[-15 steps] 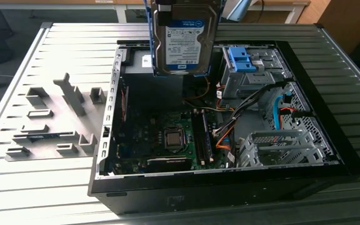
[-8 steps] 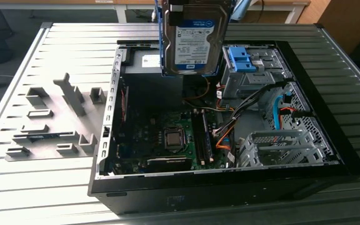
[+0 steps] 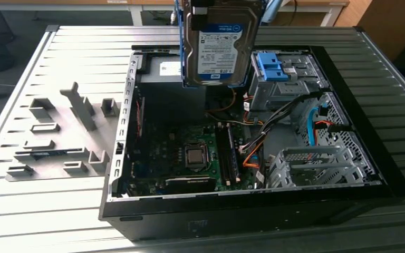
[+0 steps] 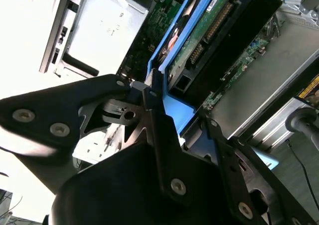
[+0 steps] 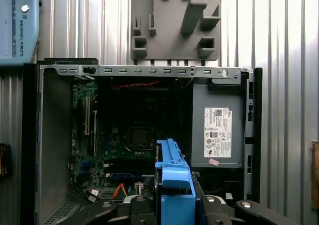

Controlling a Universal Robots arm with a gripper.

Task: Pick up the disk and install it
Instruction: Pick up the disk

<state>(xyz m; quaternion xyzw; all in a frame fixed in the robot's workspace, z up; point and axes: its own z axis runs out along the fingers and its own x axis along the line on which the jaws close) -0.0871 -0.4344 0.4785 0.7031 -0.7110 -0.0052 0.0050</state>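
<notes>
The disk (image 3: 217,45), a silver drive with a white-and-blue label in a blue plastic frame, hangs upright above the back of the open computer case (image 3: 371,174). In both wrist views my gripper (image 4: 179,110) (image 5: 174,205) is shut on it, one black finger (image 4: 149,93) on each side of the blue frame (image 5: 174,180). The second wrist view shows the disk's green circuit board side (image 4: 207,23). Below it lie the motherboard (image 3: 188,153) and the drive bays.
A blue bracket (image 3: 269,66) sits in the upper drive bay; an empty metal cage (image 3: 315,166) stands nearer the front. A dark grey box with a white sticker (image 5: 217,133) fills one corner. A grey fixture plate (image 3: 61,137) lies on the slatted table at the exterior view's left.
</notes>
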